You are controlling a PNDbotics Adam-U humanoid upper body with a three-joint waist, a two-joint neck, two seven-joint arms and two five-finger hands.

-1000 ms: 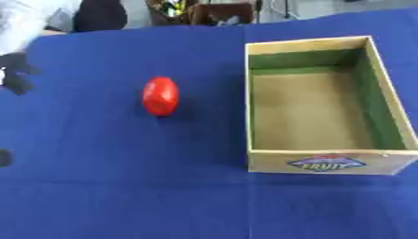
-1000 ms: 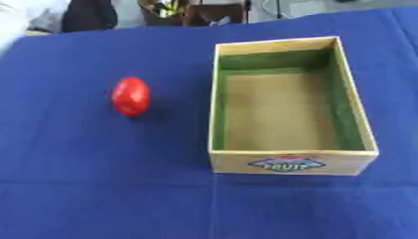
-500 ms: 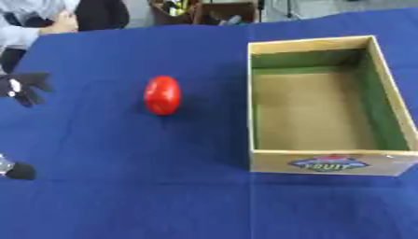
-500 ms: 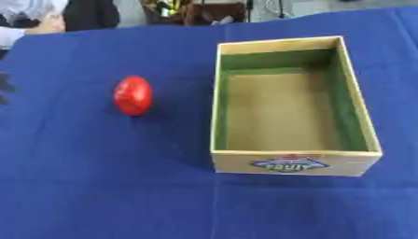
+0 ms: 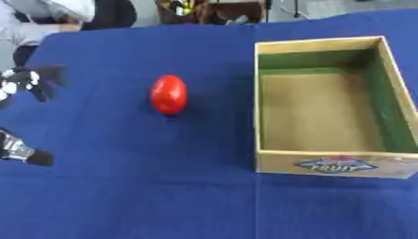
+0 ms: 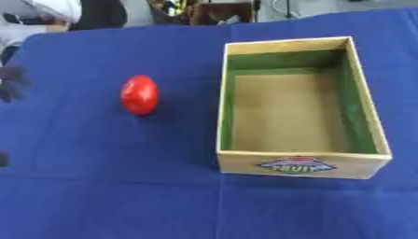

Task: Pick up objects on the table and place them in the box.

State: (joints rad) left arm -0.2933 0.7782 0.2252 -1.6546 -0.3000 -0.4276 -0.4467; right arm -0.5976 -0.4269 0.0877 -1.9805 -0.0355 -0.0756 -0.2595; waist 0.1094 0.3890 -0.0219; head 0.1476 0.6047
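Reaching in from the left edge, the left hand (image 5: 24, 84) shows only partly: dark fingers (image 5: 45, 79) up top, spread wide, and a thumb tip (image 5: 32, 158) lower down, w/ a big gap between them. Nothing in that gap, hand holds nothing. Palm mostly cut off by the frame edge, so can't tell more abt it.

Red egg-shaped object (image 5: 168, 94) lies to the right of those fingers, well apart, no contact. Sits roughly level w/ the upper fingers, above the thumb tip's height in the view. Long axis runs near-far, a small shadow under its near end. It rests on the blue tablecloth (image 5: 130, 196), not in the box.

Further right: wooden box (image 6: 296, 163), open top, green inner walls, tan floor, a fruit label on the near wall. Inside is bare of objs as far as visible. Red object is left of the box's left wall, near but not touching, abt level w/ the box's far half.

Right hand: no sign in either view.

Far edge: the blue cloth ends; blurred dark shapes beyond it.
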